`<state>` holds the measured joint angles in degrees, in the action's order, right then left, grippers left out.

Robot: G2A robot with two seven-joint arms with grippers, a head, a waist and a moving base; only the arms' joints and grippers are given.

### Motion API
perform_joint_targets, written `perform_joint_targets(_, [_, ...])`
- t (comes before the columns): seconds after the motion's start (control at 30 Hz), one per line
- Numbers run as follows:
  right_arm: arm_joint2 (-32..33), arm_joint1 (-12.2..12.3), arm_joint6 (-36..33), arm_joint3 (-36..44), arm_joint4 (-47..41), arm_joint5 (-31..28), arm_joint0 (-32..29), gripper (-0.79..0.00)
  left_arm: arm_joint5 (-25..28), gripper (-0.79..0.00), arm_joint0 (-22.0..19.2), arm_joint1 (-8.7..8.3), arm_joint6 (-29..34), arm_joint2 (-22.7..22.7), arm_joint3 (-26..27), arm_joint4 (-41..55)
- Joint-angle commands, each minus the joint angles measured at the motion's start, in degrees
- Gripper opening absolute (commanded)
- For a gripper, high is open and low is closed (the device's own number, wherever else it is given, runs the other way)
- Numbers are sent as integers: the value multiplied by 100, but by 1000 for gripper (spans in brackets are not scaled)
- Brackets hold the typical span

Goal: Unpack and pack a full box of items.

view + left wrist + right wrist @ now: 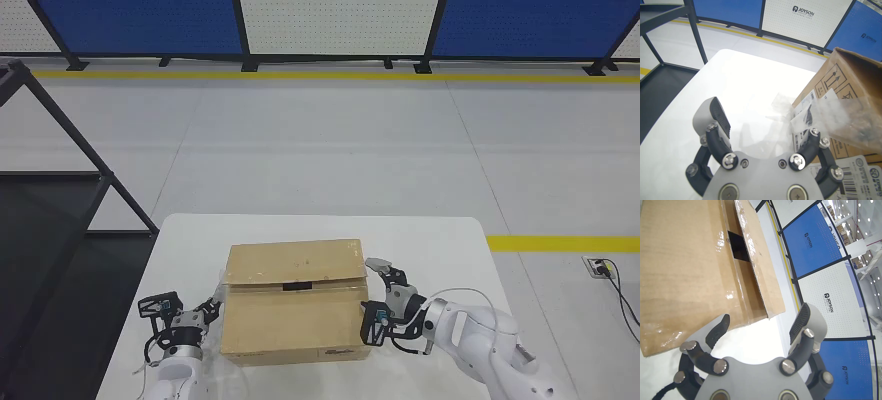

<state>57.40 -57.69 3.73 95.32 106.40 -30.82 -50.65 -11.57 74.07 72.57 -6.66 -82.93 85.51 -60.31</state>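
box (293,300) flaps down | L gripper (763,113) fingers apart – beside box | R gripper (764,312) fingers apart – opp. side

A box (295,300) sits on a table (440,250), midway across it and toward the near edge. The left gripper (185,306) is over the table just beside the box's left side, and the right gripper (378,293) is just beside its right side, so the box lies between them. A plastic bag (829,113) rests against the box's left wall, next to the left gripper. A shelf rack (50,200) stands on the floor left of the table. Partition panels (340,25) stand far behind it.
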Motion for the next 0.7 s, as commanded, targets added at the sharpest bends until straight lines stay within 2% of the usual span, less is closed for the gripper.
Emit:
perform_joint_targets(0.0, [6, -6, 15, -19, 10, -17, 0, 0, -15, 0, 61, 0, -44, -66, 61, 16])
perform_joint_targets(0.37, [50, -43, 80, -86, 44, -44, 2, 0, -55, 0, 312, -3, -66, -349, 484, -38])
perform_joint_targets(0.67, [154, -60, 117, -45, 47, -19, -28, 0, -55, 0, 454, 20, -75, -331, 723, -184])
